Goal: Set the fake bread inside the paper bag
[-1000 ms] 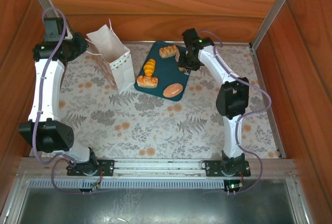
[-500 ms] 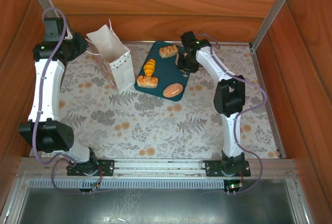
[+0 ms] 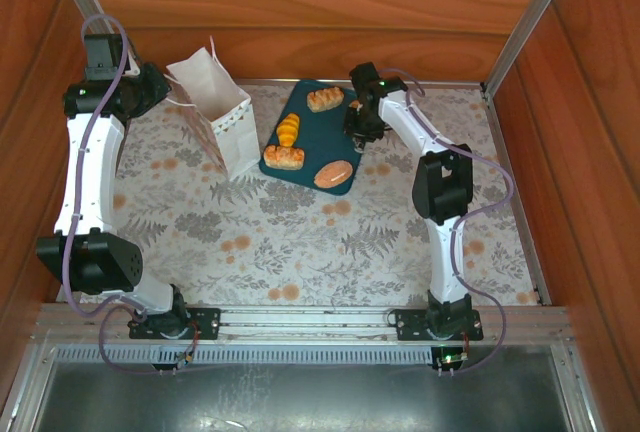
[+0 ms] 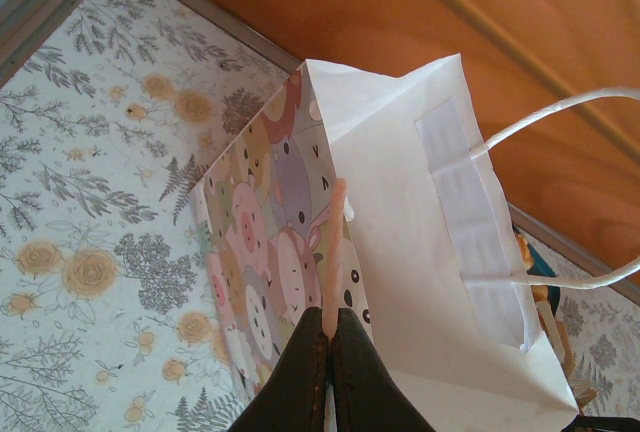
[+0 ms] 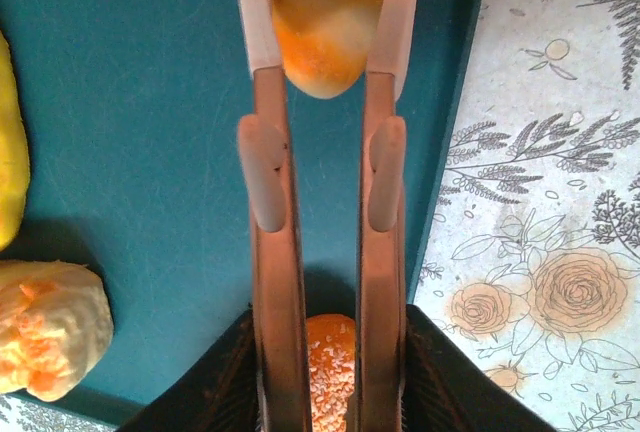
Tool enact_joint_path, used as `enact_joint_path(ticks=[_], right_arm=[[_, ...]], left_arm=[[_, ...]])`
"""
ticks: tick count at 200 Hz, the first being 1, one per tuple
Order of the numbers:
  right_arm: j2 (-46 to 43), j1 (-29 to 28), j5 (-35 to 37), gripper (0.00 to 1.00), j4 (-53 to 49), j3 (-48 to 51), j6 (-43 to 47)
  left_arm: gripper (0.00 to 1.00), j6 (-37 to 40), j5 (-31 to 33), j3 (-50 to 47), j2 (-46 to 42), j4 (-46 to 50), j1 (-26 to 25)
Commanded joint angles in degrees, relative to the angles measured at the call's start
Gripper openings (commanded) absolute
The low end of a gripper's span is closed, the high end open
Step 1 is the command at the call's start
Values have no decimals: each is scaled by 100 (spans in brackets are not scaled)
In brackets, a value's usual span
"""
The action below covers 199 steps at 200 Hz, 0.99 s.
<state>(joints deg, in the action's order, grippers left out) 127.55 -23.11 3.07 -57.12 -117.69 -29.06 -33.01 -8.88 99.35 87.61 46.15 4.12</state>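
The white paper bag (image 3: 225, 117) stands open at the back left. My left gripper (image 3: 163, 98) is shut on its handle, and the left wrist view shows the black jaws (image 4: 333, 327) pinching the handle of the paper bag (image 4: 420, 282). Several pieces of fake bread (image 3: 324, 99) lie on a dark teal tray (image 3: 315, 137). My right gripper (image 3: 357, 124) is down over the tray's right side. In the right wrist view its fingers (image 5: 262, 22) press both sides of a glossy orange bun (image 5: 325, 37). A seeded bun (image 5: 330, 372) lies under the wrist.
A yellow pastry (image 5: 8, 152) and a pull-apart roll (image 5: 45, 337) lie on the tray (image 5: 130, 102) left of my right fingers. The tray's right edge (image 5: 455, 152) runs just beside them. Wooden walls close in the floral table (image 3: 300, 242) at the back and both sides.
The right gripper's jaws have closed in on the orange bun. The right wrist has shifted slightly over the tray. The left arm and the bag have not moved.
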Motion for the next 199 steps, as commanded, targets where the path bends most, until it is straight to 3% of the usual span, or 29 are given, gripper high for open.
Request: enact_joint_path(ticks=[1,122,199], right_arm=[[-354,43,-59,33,92,139,-38],[-1794,-44,-438,30,717,1144,-227],[-2654,-463,-621,28,909,1280,-298]], left_arm=[[0,-12,-48,-38,-69,6,43],[0,-30,-57,-22,-60,-2,37],[0,-65,-69,-9,-60,-2,43]])
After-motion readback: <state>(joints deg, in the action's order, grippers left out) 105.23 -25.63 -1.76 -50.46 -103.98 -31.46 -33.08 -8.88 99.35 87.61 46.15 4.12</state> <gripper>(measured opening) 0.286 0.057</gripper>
